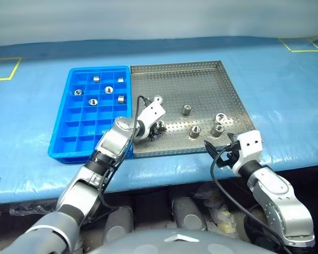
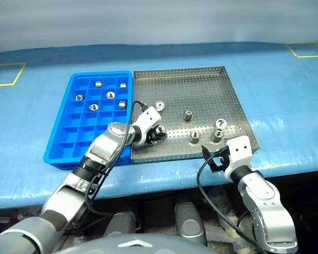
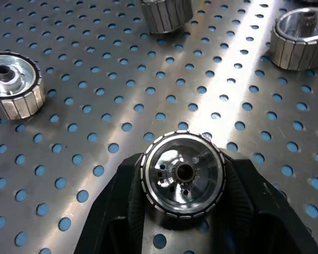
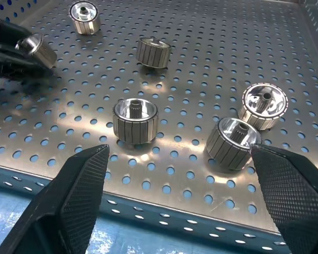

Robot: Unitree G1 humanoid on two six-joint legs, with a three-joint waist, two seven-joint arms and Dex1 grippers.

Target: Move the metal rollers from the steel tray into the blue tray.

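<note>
Six rollers already lie in separate compartments of the blue tray, all in its far half; the near rows show none. Five more sit on the steel tray: one near the left rim, one mid-tray, three grouped toward the near right corner. A sixth roller lies at the near left of that tray, between the fingers of the left end effector, which appear closed against its ribbed sides, its bored face toward the wrist camera; whether it is lifted cannot be told. The task thus stands at roughly the halfway mark. The right end effector hovers wide open and empty at the tray's near rim. The wrist views resolve the grip contact and ribbing; the head views alone give the blue tray's tally.
</note>
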